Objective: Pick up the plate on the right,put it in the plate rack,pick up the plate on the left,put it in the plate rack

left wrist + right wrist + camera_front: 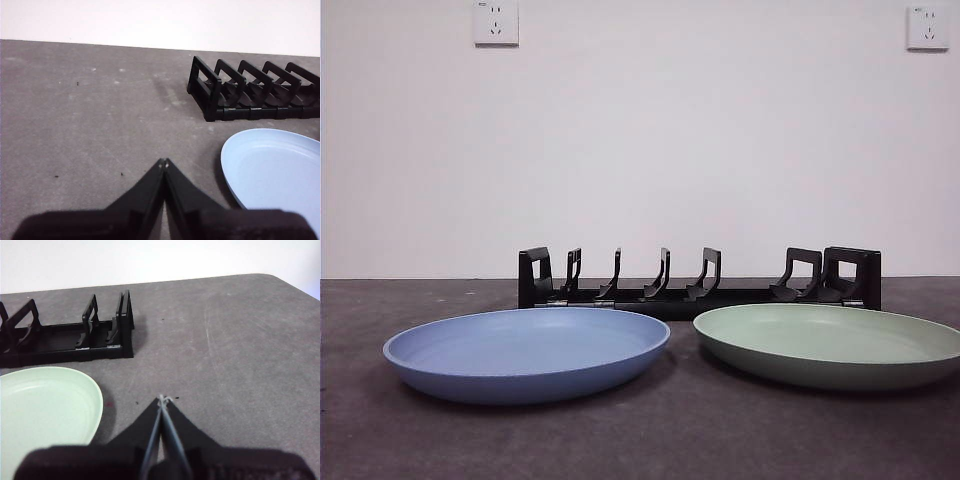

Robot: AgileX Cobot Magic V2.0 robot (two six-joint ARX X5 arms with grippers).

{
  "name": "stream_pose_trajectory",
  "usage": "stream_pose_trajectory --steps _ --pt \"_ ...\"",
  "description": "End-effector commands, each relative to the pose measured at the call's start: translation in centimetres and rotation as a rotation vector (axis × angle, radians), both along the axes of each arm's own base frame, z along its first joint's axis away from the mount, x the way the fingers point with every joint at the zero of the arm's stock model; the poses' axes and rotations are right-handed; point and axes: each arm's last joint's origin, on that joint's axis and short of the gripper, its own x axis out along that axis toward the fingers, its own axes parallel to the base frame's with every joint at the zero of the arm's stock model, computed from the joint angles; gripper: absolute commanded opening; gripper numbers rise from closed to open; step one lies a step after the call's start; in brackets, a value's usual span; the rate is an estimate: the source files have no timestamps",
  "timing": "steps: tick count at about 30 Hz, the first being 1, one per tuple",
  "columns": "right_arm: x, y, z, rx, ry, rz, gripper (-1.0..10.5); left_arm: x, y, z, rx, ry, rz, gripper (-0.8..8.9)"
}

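Nearest to us in the front view lie two shallow plates on the dark grey tabletop (650,440): the blue plate (527,352) on the left and the green plate (830,344) on the right, both flat, close beside each other but not touching. Just behind them we see the plate rack (700,278), a long low black rack with a row of curved upright prongs and blocky ends; it holds no plate. Behind it rises a white wall with two sockets (496,22) high up. We see no arm in the front view. In the left wrist view, the left gripper (163,162) hovers over bare tabletop with its jaws clenched tip to tip on nothing, the blue plate's rim near it and one end of the rack beyond. In the right wrist view, the right gripper (162,399) likewise has its jaws pressed together and empty, above bare tabletop, with the green plate close at its side and the rack's other end farther off.
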Motion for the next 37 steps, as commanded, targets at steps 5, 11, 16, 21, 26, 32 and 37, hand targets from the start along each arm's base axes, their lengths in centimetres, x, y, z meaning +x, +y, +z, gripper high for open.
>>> stream_pose_trajectory --steps 5,11,16,21,26,32,37 --pt "0.1 -0.1 -0.1 0.061 -0.024 -0.028 0.0 0.0 0.0 -0.3 -0.006 0.004 0.004 -0.03" --pt "0.1 0.0 -0.1 0.063 -0.026 -0.012 0.0 0.0 0.0 -0.3 -0.006 0.006 0.004 -0.03" --pt "0.1 0.1 0.3 0.155 -0.041 -0.009 -0.1 0.0 0.0 0.3 -0.04 -0.016 0.004 -0.07" --pt "-0.3 0.1 2.3 0.204 -0.097 0.014 -0.1 -0.3 -0.1 2.3 -0.063 -0.066 -0.049 -0.07" --pt "-0.7 0.2 5.7 0.229 -0.148 0.029 -0.1 -0.6 -0.2 5.0 -0.11 -0.081 -0.058 -0.07" --pt "-0.5 0.5 10.2 0.242 -0.094 0.136 -0.1 -0.6 -0.4 8.5 -0.136 -0.051 -0.138 -0.07" --pt "0.2 0.9 13.9 0.216 0.04 0.286 -0.1 -0.2 -0.8 11.7 -0.143 0.014 -0.289 -0.07"
